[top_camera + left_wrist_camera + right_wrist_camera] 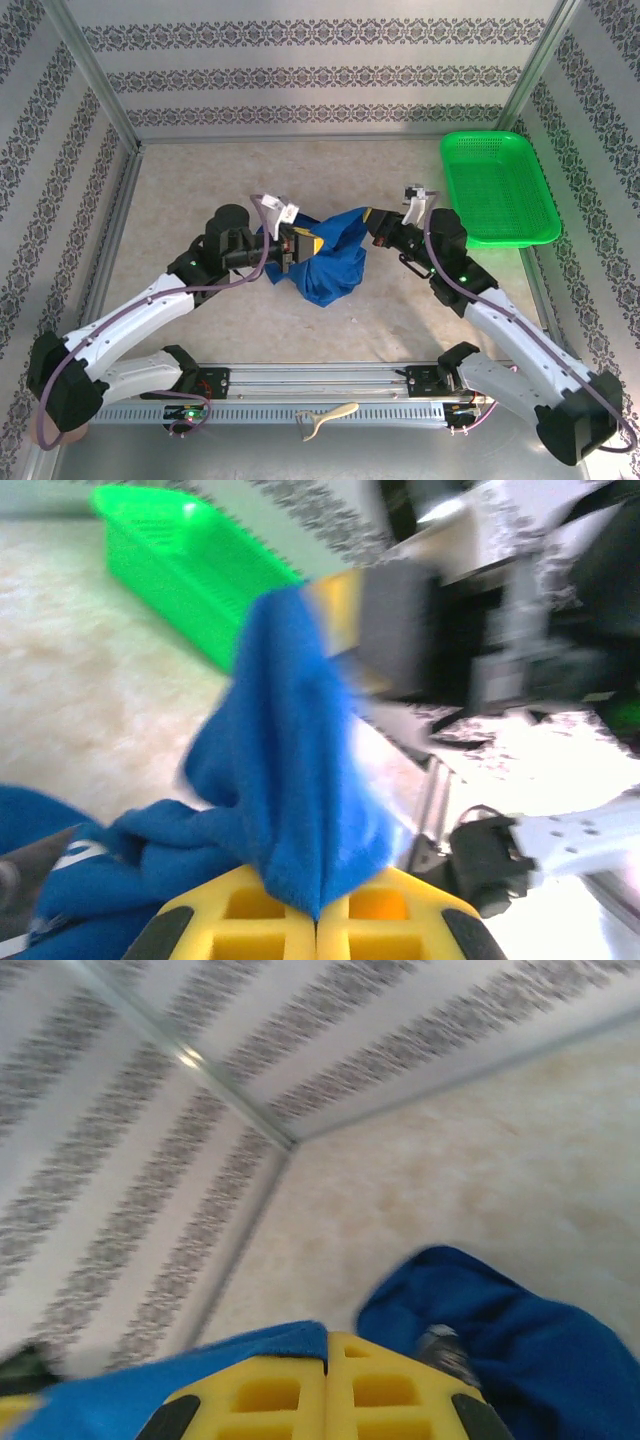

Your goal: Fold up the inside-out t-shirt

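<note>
The left gripper (298, 246) is shut tight on a fold of the blue t-shirt (330, 262), a little left of the middle of the table (200, 180). In its wrist view the two yellow fingers (250, 920) meet with no gap, and a peak of cloth rises out from between them. A small white mark (80, 855) shows on the bunched cloth beside those fingers.

Just beyond and to the right, the right gripper (372, 222) is closed on the shirt's far edge. In its own view its yellow fingers (390, 1390) press together with blue cloth on both sides. That view is blurred, so the hold seems to be on a thin edge at the left finger. The shirt hangs bunched between the two grippers, its lower part drooping toward the near edge of the table.

A green basket (497, 190) sits in the far right corner, apart from the shirt.
</note>
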